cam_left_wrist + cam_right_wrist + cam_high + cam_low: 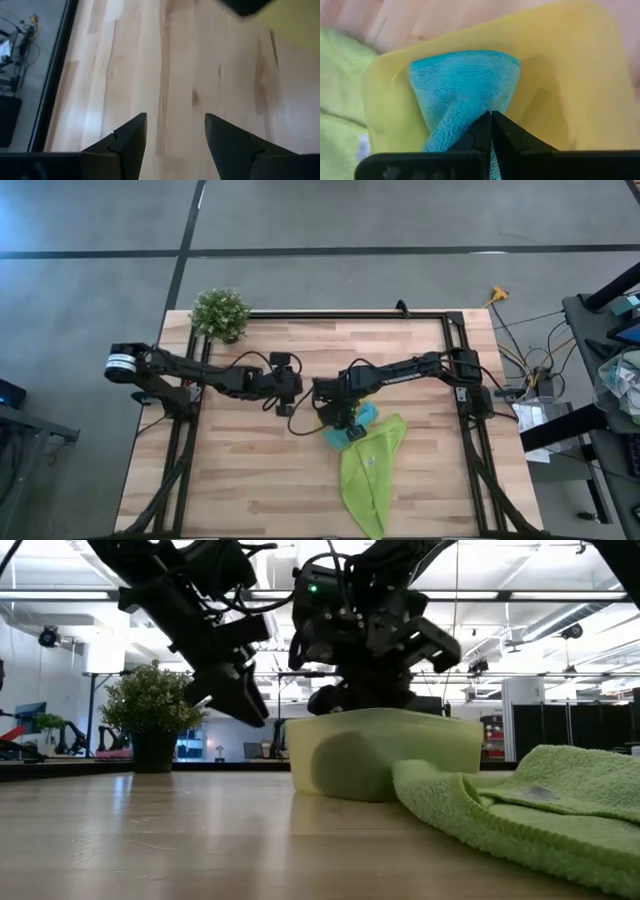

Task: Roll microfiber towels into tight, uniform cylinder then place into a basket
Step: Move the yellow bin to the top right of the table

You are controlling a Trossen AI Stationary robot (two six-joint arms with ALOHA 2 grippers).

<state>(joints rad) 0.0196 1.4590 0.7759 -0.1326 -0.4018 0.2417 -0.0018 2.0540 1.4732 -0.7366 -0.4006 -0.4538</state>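
1. Right wrist view: right hand (491, 131) pinched shut on soft turquoise-blue microfiber towel (465, 85), lying w/in shallow bright-yellow plastic basket (555, 65)
2. Lime-green microfiber towel (372, 465) unrolled on tabletop beside basket, nearer right arm
3. Left hand (175, 145) agape, empty

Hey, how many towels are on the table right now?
2. The blue towel sits in the yellow basket, pinched by the shut right pincer. The green towel lies spread on the table beside the basket.

Left gripper (292, 386) hovers mid-table, fingers (129, 141) parted and holding nothing; right gripper (347, 420) reaches in from the opposite side, tilted downward, fingers (491, 131) pressed together.
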